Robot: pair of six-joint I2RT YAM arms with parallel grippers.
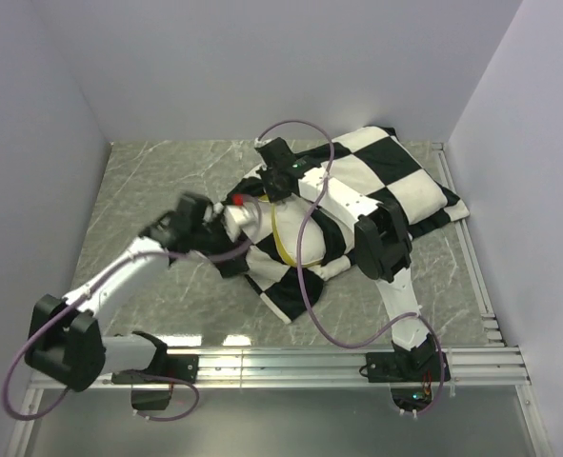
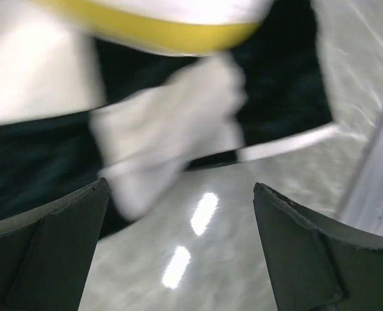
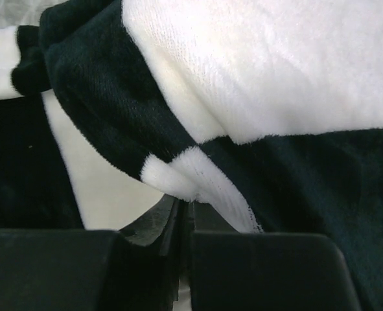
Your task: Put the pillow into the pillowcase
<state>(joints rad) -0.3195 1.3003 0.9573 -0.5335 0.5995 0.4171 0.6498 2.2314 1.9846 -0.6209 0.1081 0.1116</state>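
The black-and-white checkered pillowcase (image 1: 395,181) lies across the middle and far right of the table. The pillow (image 1: 279,240) shows at its left mouth, a yellow band along the exposed edge. My right gripper (image 1: 277,179) sits over the mouth's far side. It is shut on the white hem of the pillowcase (image 3: 256,65), pinched at the right gripper's tips (image 3: 188,206). My left gripper (image 1: 241,228) is at the mouth's near left. In the left wrist view the left gripper (image 2: 181,240) stands open over bare table, holding nothing. Just ahead lie the pillowcase's folds (image 2: 172,123) and the pillow's yellow band (image 2: 146,26).
The grey marbled tabletop (image 1: 148,190) is enclosed by white walls on the left, back and right. A metal rail (image 1: 291,362) with both arm bases runs along the near edge. Purple cables (image 1: 310,295) loop over the pillowcase and off the left base.
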